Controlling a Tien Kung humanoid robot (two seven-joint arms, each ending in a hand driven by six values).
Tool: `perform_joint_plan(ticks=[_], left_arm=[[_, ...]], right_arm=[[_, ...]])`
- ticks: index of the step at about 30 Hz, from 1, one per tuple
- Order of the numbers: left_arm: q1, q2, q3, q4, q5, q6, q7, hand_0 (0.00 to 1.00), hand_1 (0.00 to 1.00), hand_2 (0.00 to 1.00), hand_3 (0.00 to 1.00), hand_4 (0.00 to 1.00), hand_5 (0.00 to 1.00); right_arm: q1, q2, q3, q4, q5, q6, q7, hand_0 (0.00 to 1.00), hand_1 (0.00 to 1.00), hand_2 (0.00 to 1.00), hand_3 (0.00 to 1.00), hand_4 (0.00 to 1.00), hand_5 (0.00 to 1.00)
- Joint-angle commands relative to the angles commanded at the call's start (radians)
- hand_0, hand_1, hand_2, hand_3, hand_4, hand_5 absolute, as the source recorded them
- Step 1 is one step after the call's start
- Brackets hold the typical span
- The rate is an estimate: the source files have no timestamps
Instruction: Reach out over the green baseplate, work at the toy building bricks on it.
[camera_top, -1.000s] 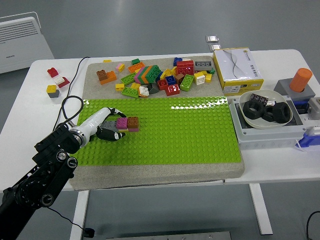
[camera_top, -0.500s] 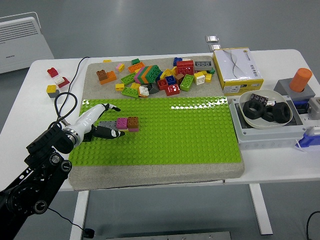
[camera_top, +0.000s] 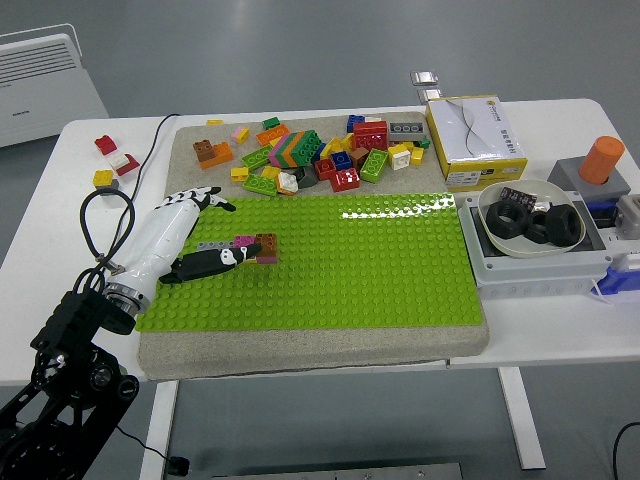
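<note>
Your left hand (camera_top: 190, 240) lies open on the baseplate (camera_top: 380, 260) toward the tabletop's left edge, only the thumb at the gray-pink-brown bricks (camera_top: 250, 246). Next, I judge, close on them.

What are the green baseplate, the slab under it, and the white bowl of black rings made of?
Green baseplate: looks like glossy moulded plastic; the studs glare along the far edge. Slab: matte, speckled grey-beige, possibly foam or stone-like board. White bowl: smooth, plastic or ceramic, unclear. Black rings: matte, rubber-like.
</note>
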Motion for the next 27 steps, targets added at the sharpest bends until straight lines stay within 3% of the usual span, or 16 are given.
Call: perform_joint_plan(ticks=[11, 27], left_arm=[[-0.029, -0.026, 0.037, 0.123, 0.008, 0.016, 0.001, 0.982, 0.950, 0.910, 0.651, 0.998, 0.913], [-0.060, -0.047, 0.053, 0.218, 0.014, 0.010, 0.009, 0.982, 0.942, 0.903, 0.655, 0.998, 0.876]], right_arm=[[0.006, 0.000, 0.004, 0.000, -0.002, 0.001, 0.002, 0.668, 0.648, 0.737, 0.765, 0.794, 0.985], [0.009, 0.002, -0.008, 0.000, 0.010, -0.001, 0.001, 0.669, 0.646, 0.737, 0.763, 0.792, 0.985]])
